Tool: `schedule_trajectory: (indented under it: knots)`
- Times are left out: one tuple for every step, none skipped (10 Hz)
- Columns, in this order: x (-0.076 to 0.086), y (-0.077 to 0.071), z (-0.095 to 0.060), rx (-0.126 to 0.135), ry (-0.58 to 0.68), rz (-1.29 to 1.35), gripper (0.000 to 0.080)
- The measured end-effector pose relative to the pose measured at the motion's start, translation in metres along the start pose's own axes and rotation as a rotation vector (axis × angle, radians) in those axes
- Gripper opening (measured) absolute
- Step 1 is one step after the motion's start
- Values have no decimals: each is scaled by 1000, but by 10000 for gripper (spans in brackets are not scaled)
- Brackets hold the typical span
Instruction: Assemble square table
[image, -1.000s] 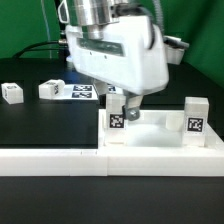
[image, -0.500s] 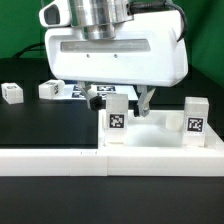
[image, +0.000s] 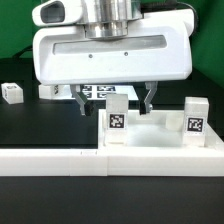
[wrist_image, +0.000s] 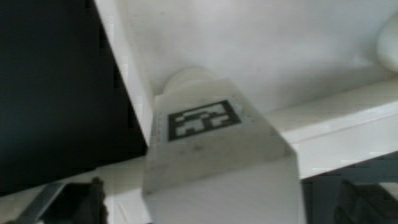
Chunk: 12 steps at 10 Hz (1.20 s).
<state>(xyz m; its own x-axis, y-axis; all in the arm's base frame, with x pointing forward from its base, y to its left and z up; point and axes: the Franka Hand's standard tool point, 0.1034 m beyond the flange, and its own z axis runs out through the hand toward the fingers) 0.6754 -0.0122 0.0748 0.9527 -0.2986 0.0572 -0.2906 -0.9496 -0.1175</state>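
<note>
The square tabletop (image: 152, 136) lies at the exterior view's right with its raised rim up. Two white tagged legs stand upright at its corners, one at the near left (image: 118, 116) and one at the right (image: 195, 116). My gripper (image: 116, 100) hangs over the left leg, open, with one dark finger (image: 82, 101) on each side of it and clear gaps between. In the wrist view that leg (wrist_image: 205, 125) rises toward the camera between the fingertips (wrist_image: 71, 200), with the tabletop (wrist_image: 267, 40) behind it. My gripper (wrist_image: 214, 205) holds nothing.
A loose leg (image: 12, 93) lies at the far left on the black table. Another leg (image: 45, 90) is partly hidden behind the hand. The marker board (image: 102, 90) lies behind the gripper. The long low white border wall (image: 55, 160) runs along the front.
The hand has turned square to the camera. Its fingers now stand on either side of the left leg. The legs and tabletop have not moved.
</note>
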Motion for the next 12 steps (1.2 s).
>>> schedule_trajectory:
  knots:
    - [0, 0, 0, 1, -1, 49, 553]
    - [0, 0, 1, 1, -1, 134, 417]
    - [-1, 0, 1, 1, -2, 180, 417]
    - [0, 2, 1, -4, -1, 267, 294]
    - [0, 3, 2, -7, -1, 354, 294]
    - [0, 4, 2, -10, 2, 484, 294]
    - [0, 5, 2, -14, 5, 600, 294]
    - [0, 8, 2, 7, -3, 784, 294]
    - [-1, 10, 3, 33, -20, 1000, 294]
    - [-2, 11, 3, 50, -36, 1166, 294]
    - [-2, 12, 3, 66, -52, 1307, 294]
    - [-3, 13, 3, 68, -61, 1385, 294]
